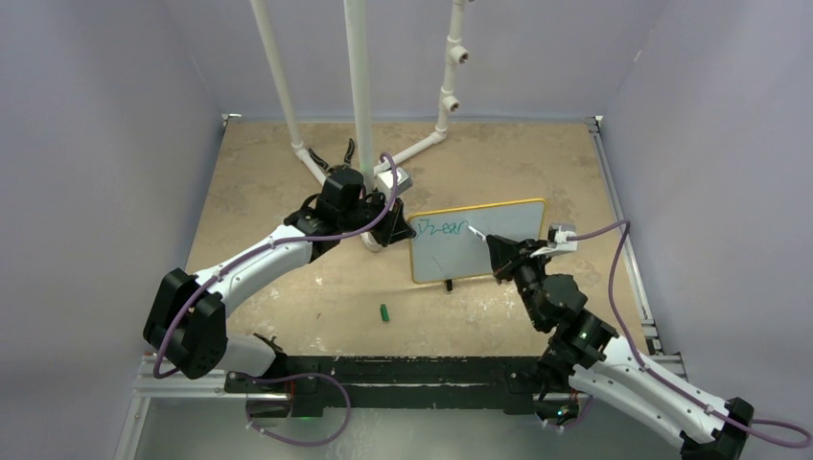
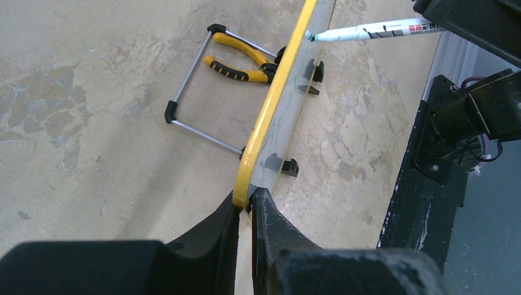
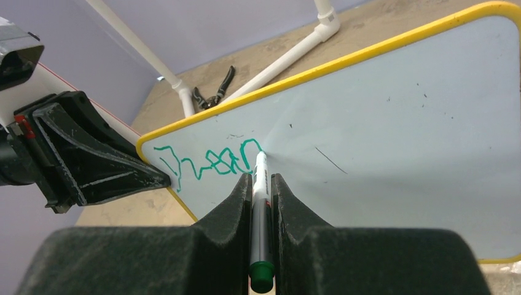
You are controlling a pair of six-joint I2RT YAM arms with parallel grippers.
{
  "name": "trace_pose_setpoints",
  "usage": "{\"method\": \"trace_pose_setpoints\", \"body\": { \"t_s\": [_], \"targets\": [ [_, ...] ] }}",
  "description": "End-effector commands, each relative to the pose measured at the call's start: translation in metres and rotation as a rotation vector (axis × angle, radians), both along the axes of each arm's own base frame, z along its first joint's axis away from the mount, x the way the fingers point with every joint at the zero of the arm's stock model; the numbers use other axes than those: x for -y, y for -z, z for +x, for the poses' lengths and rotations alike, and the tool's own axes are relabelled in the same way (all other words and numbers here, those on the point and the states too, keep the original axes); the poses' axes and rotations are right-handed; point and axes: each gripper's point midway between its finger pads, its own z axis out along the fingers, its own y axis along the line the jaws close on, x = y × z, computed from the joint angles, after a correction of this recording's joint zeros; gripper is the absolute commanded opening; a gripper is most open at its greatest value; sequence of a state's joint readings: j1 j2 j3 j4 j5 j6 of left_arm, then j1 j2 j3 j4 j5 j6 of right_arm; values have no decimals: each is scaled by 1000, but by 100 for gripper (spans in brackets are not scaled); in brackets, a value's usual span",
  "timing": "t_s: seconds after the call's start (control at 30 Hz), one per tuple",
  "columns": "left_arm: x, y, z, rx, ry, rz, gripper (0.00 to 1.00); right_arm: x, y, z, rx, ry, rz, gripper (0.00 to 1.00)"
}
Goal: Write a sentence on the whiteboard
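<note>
The whiteboard (image 1: pixel 499 230) with a yellow rim stands tilted near the table's middle; it shows edge-on in the left wrist view (image 2: pixel 270 117) and face-on in the right wrist view (image 3: pixel 393 123). My left gripper (image 1: pixel 401 230) is shut on its left edge, also in the left wrist view (image 2: pixel 248 203). My right gripper (image 1: pixel 499 251) is shut on a white marker (image 3: pixel 260 184) with a green end, its tip touching the board. The sentence (image 3: pixel 206 163) reads about "Drean" in green, top left; it also shows in the top view (image 1: pixel 446 229). The marker also shows in the left wrist view (image 2: pixel 368 31).
A green marker cap (image 1: pixel 383 312) lies on the table in front of the board. Yellow-handled pliers (image 2: pixel 246 58) and the board's wire stand (image 2: pixel 196 98) lie behind it. White pipe posts (image 1: pixel 360 86) rise at the back. Black pliers (image 3: pixel 215 92) lie by a pipe.
</note>
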State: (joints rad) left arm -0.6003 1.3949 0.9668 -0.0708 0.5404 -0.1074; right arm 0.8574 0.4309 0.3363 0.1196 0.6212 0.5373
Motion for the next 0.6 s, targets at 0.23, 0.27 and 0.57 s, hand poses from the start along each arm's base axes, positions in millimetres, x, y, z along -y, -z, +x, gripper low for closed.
{"method": "trace_pose_setpoints", "body": {
  "t_s": [0.23, 0.27, 0.57],
  "targets": [
    [-7, -1, 12, 53, -32, 15, 0, 3, 20, 0, -81, 26, -8, 0],
    [-7, -2, 12, 54, -31, 15, 0, 3, 19, 0, -75, 27, -7, 0],
    [-7, -1, 11, 53, -31, 16, 0, 1, -9, 6, 16, 33, 28, 0]
  ]
}}
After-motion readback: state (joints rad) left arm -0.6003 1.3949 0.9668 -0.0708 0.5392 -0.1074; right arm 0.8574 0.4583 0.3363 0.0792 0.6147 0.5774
